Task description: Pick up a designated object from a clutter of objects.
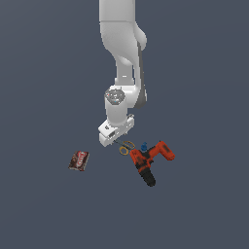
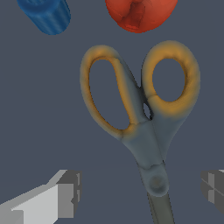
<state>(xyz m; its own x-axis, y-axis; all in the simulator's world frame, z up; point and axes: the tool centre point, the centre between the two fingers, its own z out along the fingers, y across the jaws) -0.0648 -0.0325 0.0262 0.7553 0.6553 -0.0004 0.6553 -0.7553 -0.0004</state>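
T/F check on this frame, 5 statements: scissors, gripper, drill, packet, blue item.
1. The gripper is open, with a finger on each side of the scissors. True.
2. The scissors are lifted clear of the floor. False: the wrist view shows them lying flat and ungripped.
3. The power drill lies to the exterior view's right of the scissors' handles. True.
4. The dark red packet touches the drill. False: it lies apart, toward the exterior view's left.
5. The small blue item sits inside a scissor loop. False: it lies outside the handles, near the drill.
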